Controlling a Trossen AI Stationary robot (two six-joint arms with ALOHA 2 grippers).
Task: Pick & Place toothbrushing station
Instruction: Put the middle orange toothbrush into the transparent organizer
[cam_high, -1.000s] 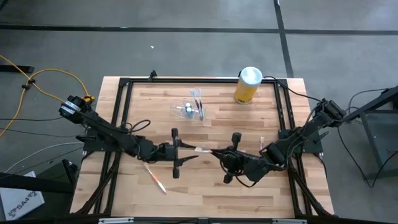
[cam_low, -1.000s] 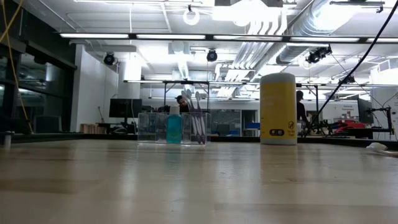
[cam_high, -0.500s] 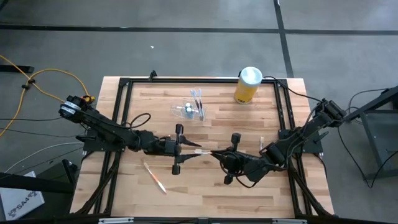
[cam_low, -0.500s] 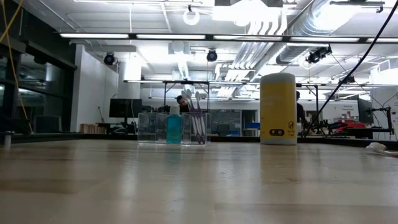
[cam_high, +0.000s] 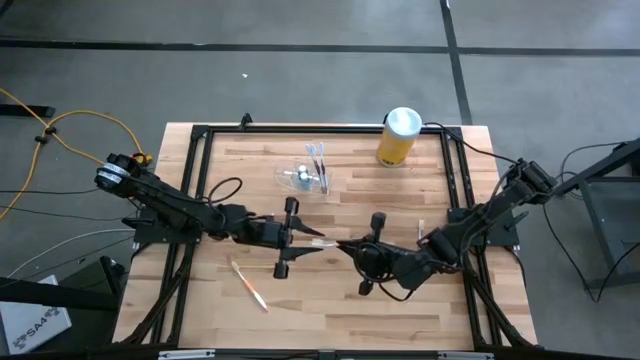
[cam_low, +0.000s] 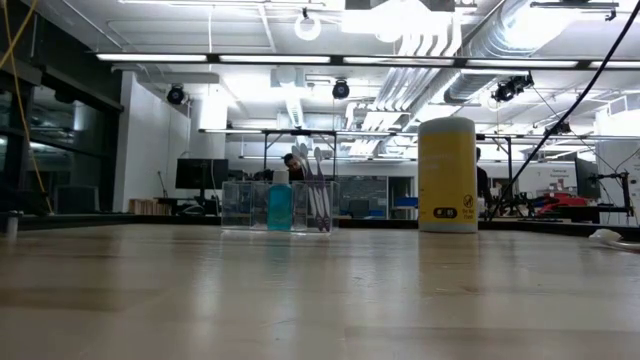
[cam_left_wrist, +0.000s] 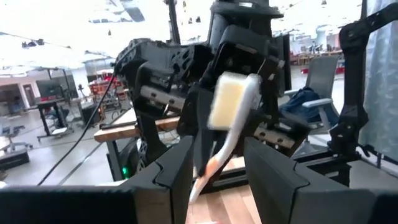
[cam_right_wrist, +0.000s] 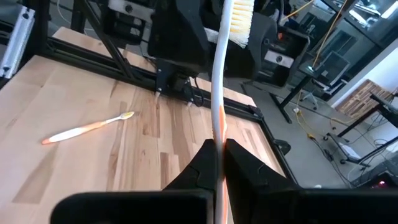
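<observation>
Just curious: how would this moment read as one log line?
right tool: shut on white-and-orange toothbrush | left tool: open around brush head | second toothbrush: lying on table

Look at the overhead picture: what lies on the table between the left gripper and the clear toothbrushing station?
In the high view, only bare wood lies between the left gripper and the toothbrushing station. The spare toothbrush lies on the gripper's other side.

Pale, blond plank-striped wooden bench (cam_high: 330, 300) inside a black metal frame (cam_high: 200, 135). Both claws are black. The right claw (cam_right_wrist: 219, 149) pinches a white toothbrush with an orange grip and cream bristles (cam_right_wrist: 219, 93); the left claw (cam_high: 318, 243) meets it. A second orange-and-white toothbrush (cam_high: 248, 285) lies beside the left claw. Farther off stand a yellow white-lidded canister (cam_high: 398, 138) and a clear plastic holder (cam_high: 305, 175) with blue inside.
</observation>
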